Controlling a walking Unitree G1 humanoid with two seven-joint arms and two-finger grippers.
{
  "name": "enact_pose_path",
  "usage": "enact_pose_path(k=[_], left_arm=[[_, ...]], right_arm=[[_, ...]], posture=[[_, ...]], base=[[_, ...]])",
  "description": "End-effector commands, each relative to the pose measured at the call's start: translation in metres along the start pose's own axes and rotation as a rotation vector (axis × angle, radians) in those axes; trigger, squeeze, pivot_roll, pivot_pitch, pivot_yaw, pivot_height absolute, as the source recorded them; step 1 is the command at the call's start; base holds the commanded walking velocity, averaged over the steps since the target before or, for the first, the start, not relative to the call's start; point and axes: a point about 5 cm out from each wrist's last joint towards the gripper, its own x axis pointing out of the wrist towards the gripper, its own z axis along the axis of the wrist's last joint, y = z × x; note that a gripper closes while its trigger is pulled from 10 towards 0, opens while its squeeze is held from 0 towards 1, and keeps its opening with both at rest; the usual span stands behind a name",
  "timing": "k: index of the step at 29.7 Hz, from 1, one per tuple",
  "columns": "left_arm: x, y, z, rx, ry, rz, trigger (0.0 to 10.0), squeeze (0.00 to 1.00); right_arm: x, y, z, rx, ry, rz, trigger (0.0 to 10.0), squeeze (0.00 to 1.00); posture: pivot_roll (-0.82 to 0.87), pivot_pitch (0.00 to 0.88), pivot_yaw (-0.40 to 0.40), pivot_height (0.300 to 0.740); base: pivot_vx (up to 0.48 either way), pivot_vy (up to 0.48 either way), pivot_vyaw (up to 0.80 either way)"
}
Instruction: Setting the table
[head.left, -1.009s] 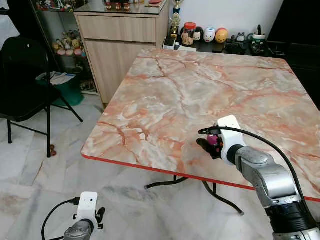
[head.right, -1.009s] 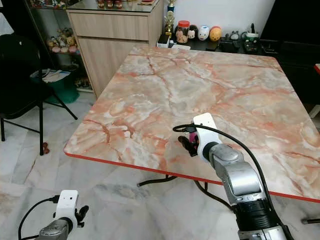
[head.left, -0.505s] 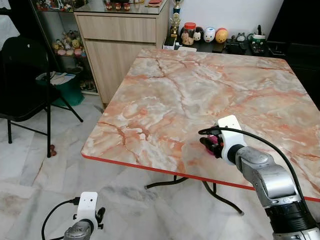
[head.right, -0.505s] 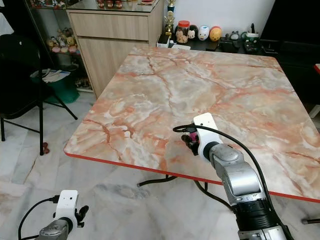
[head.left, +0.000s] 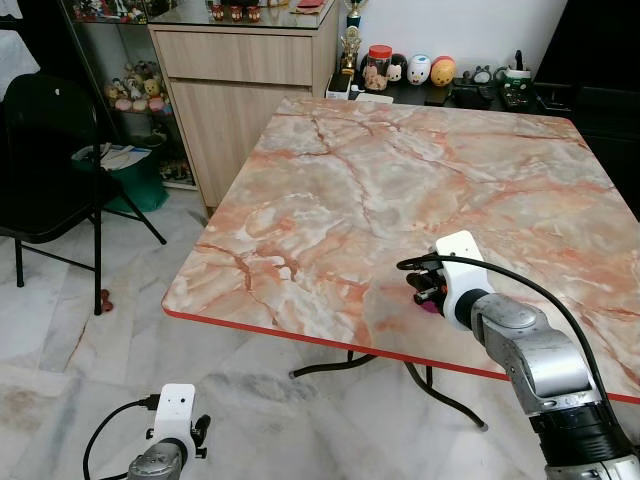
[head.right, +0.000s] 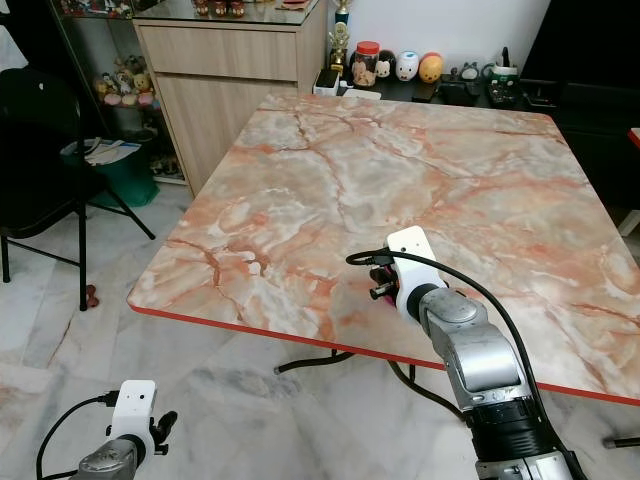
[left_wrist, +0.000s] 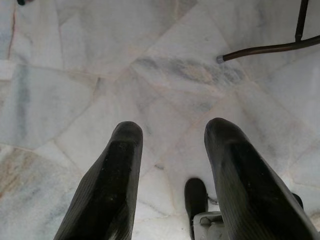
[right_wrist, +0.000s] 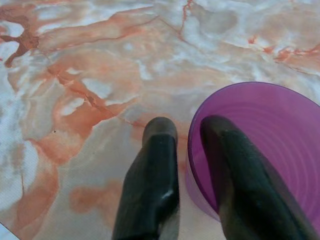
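Right gripper (head.left: 424, 291) sits low over the near right part of the marble-patterned table (head.left: 400, 180), close to its red-trimmed front edge. From the head views the white wrist housing covers most of the fingers, and only a sliver of magenta shows beneath them.

The right wrist view is clearer: a translucent purple cup (right_wrist: 265, 145), round, with fine concentric ridges inside, stands on the tabletop. One black finger reaches inside the cup and the other (right_wrist: 152, 185) stands outside, so the wall lies in the narrow gap between them. Whether the pads actually press the wall cannot be judged. The cup's far side is cut off by the frame edge.

The tabletop is glossy, veined in orange, pink and white.

Left gripper (left_wrist: 170, 150) hangs idle well above the pale marble floor (left_wrist: 75, 75), fingers spread apart with nothing between them; both are ribbed, matte black and rounded at the tips. A dark table leg (left_wrist: 270, 47) crosses the floor beyond.

A black folding chair (head.left: 45, 170) stands on the left, partly cropped.
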Motion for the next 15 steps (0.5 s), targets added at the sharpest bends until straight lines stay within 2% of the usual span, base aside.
enact_pose_path(k=[1,10,14,15], left_arm=[[-0.001,0.002,-0.005,0.015,0.029,0.006,10.0,0.00],[-0.001,0.002,-0.005,0.017,0.030,0.009,10.0,0.00],[-0.001,0.002,-0.005,0.018,0.029,0.011,10.0,0.00],[-0.001,0.002,-0.006,0.018,0.029,0.011,10.0,0.00]], right_arm=[[0.000,-0.001,0.001,0.003,-0.003,-0.009,0.0,0.00],[0.002,0.003,0.005,0.007,-0.024,-0.007,0.0,0.00],[0.001,0.000,0.012,0.017,-0.086,-0.040,0.0,0.00],[-0.001,-0.002,0.018,0.034,-0.141,-0.070,8.8,0.00]], posture=[[0.00,0.000,-0.017,0.740],[0.00,0.000,-0.017,0.740],[0.00,0.000,-0.017,0.740],[0.00,0.000,-0.016,0.740]], base=[[0.000,0.000,0.00],[0.000,0.000,0.00],[0.000,0.000,0.00],[0.000,0.000,0.00]])
